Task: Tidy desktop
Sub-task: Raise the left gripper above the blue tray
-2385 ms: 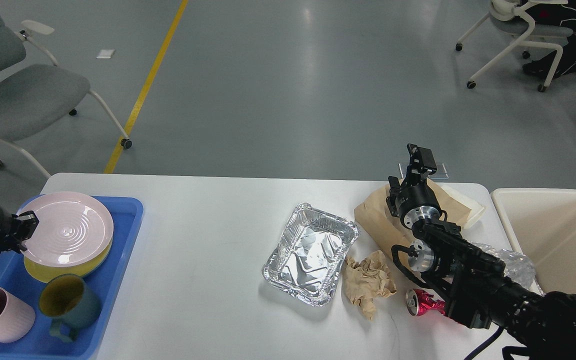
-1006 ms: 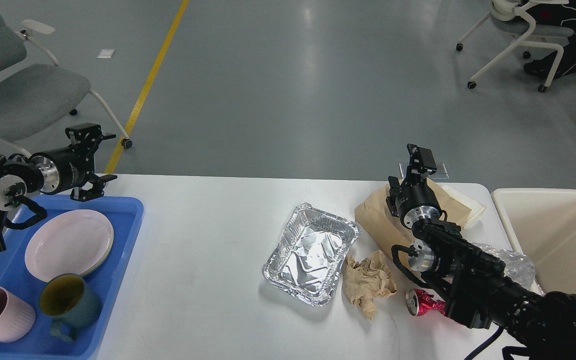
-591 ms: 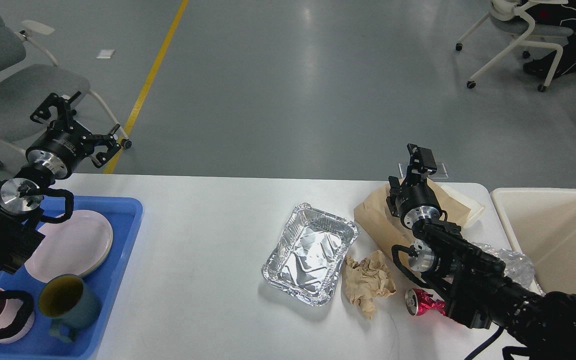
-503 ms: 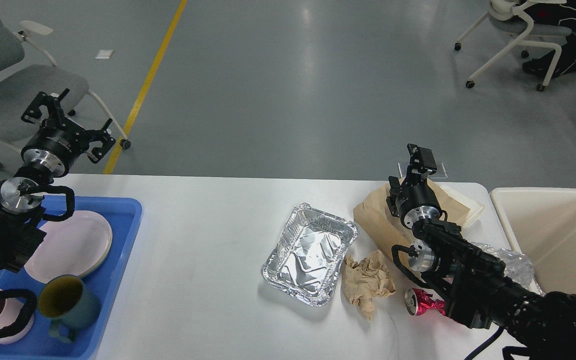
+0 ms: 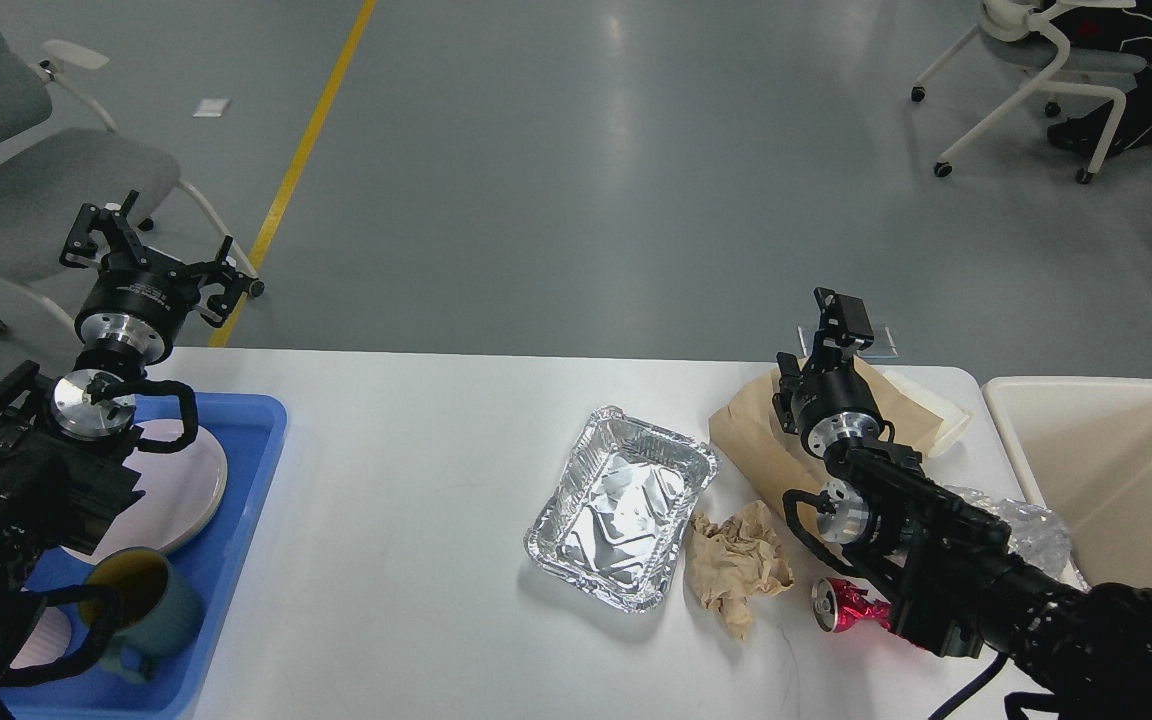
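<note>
The white desktop (image 5: 416, 500) carries litter on its right half: a foil tray (image 5: 621, 505), a crumpled brown paper (image 5: 736, 565), a brown paper bag (image 5: 751, 445), a crushed red can (image 5: 841, 607) and clear plastic wrap (image 5: 1036, 535). My left gripper (image 5: 158, 255) is open and empty, raised above the desktop's back left edge. My right gripper (image 5: 841, 318) is held up over the paper bag; its fingers are seen end-on, so their state is unclear.
A blue tray (image 5: 241, 500) at the left holds a pink plate (image 5: 191, 490) and a teal mug (image 5: 151, 605), partly behind my left arm. A cream bin (image 5: 1116, 480) stands at the right. Chairs (image 5: 36, 190) stand on the floor behind.
My left gripper let go of the pink plate, which now lies flat in the blue tray, then rose and swung back above the desktop's far left edge. The right arm has not moved.
</note>
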Action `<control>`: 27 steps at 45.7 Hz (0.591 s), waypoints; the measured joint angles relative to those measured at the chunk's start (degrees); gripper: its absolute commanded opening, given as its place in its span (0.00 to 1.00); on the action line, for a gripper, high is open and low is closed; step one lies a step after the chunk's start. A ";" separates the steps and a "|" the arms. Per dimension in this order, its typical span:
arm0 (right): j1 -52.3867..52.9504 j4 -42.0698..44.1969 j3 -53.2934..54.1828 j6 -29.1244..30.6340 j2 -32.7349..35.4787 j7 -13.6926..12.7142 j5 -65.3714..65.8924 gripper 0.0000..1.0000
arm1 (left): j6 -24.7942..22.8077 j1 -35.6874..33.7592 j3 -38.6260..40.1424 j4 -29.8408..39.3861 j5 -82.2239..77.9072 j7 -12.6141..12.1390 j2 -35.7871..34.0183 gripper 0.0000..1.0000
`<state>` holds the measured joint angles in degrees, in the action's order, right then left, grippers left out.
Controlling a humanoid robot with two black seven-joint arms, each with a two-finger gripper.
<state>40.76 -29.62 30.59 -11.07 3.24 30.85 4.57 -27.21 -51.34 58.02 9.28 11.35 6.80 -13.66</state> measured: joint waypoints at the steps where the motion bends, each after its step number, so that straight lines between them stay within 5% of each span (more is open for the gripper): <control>1: 0.00 0.00 0.00 0.00 0.00 0.00 0.00 1.00 | -0.01 0.00 0.00 0.02 0.00 0.00 0.13 0.96; 27: 0.00 0.00 0.00 0.00 0.00 0.00 0.00 1.00 | -1.30 2.21 -0.02 0.31 0.08 2.44 1.66 0.96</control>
<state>40.77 -29.62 30.59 -11.07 3.24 30.85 4.57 -28.51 -49.13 58.00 9.59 11.42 9.24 -12.00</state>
